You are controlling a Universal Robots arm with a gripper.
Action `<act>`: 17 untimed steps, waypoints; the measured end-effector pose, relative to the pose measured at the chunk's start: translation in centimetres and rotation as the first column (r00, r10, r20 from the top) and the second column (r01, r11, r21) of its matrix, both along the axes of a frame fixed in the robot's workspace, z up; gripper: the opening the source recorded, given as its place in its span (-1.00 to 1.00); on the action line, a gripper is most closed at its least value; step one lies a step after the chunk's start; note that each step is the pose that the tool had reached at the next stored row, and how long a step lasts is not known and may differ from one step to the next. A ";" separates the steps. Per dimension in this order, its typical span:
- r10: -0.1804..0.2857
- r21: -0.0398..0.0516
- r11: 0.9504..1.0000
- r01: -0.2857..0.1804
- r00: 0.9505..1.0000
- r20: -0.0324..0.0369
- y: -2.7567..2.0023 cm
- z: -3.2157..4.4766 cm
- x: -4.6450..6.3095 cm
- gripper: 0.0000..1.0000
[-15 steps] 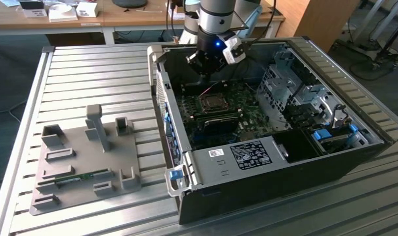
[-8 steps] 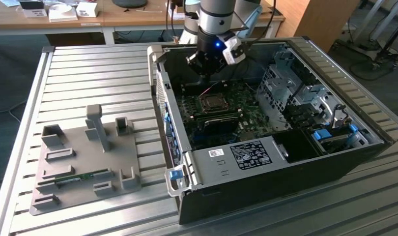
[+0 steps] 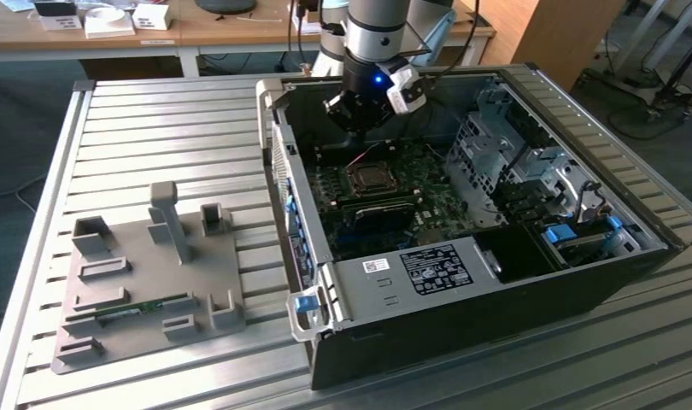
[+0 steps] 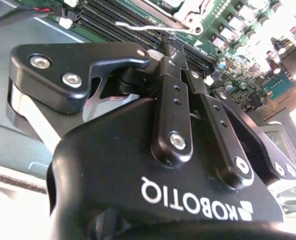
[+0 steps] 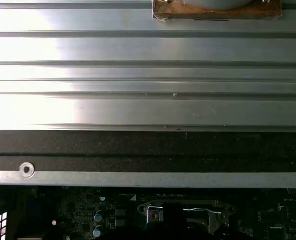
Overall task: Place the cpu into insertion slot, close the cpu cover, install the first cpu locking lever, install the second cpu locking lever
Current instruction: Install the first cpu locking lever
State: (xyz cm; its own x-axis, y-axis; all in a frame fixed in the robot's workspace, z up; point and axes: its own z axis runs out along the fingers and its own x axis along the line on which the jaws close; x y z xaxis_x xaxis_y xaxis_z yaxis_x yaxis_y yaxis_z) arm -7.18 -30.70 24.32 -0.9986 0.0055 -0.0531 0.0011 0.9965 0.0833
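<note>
Gripper [image 3: 359, 126]: we see fingers [image 4: 170, 100] pinched narrow, over the memory slots;
Around: locking lever [image 4: 138, 25] beside its tips; computer case [image 3: 460, 316] walls

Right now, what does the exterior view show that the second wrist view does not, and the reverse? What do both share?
The exterior view adds the whole case, the slatted table under it and a grey tray beside the case. The second wrist view adds a close look at a thin wire lever lying across the board. Both share the claw above the board.
</note>
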 end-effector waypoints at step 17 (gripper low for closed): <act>0.000 0.005 1.000 0.000 1.000 0.000 0.01 -0.38 0.7 -0.79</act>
State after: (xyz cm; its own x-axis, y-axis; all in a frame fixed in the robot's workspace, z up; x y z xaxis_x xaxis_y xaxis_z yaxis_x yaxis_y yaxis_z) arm -6.49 -30.69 23.94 -0.9986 0.0057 -0.0531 0.0010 0.9961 0.0885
